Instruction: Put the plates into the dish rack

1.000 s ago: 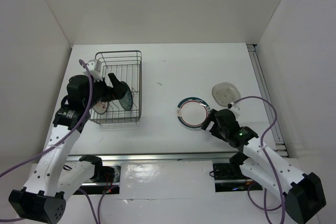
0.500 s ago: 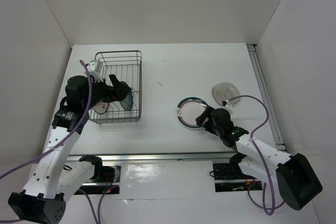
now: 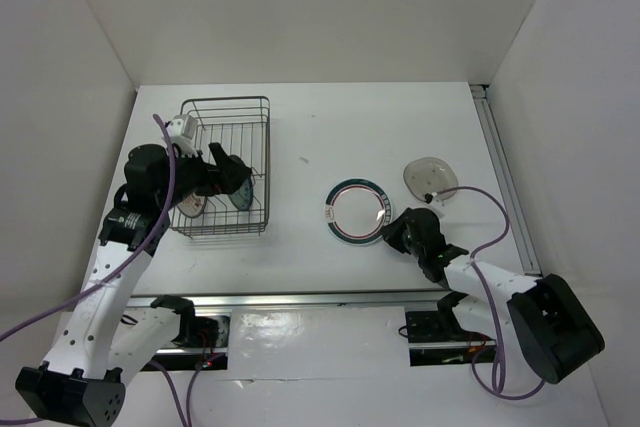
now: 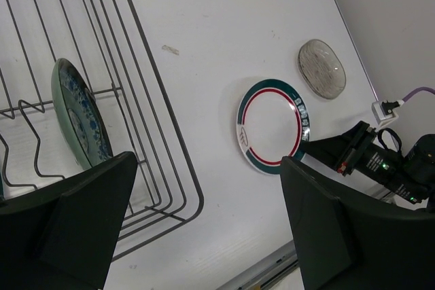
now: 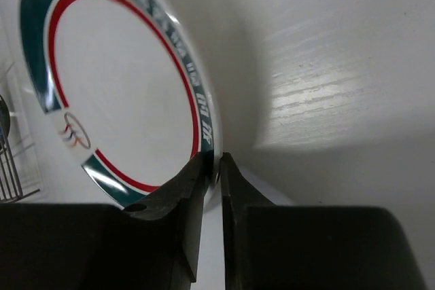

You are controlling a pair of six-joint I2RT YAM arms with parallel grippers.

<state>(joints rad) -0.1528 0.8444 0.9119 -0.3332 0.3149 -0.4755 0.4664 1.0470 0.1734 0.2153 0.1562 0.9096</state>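
Note:
A white plate with blue-and-red rim rings [image 3: 355, 211] [image 4: 270, 125] [image 5: 115, 79] lies right of centre on the table. My right gripper [image 3: 390, 232] [image 5: 214, 166] is shut on its near right rim, one finger above and one below. The dish rack [image 3: 268, 152] [image 4: 160, 134] stands at the left. A teal-blue patterned plate [image 3: 243, 191] [image 4: 76, 121] stands upright between its tines. Another plate [image 3: 190, 206] sits beside it, partly hidden by my left arm. My left gripper [image 3: 226, 171] [image 4: 204, 236] hangs open over the rack, holding nothing. A greyish plate [image 3: 430, 177] [image 4: 322, 68] lies flat at the right.
White walls close in the table on the left, back and right. A metal rail [image 3: 505, 182] runs along the right edge. A small dark mark [image 3: 305, 159] lies on the table between the rack and the plates. The right arm's purple cable [image 3: 490, 197] loops near the greyish plate.
My right gripper has slid forward to the ringed plate's rim and closed on it, nudging the plate slightly left. The left gripper has stayed open over the rack.

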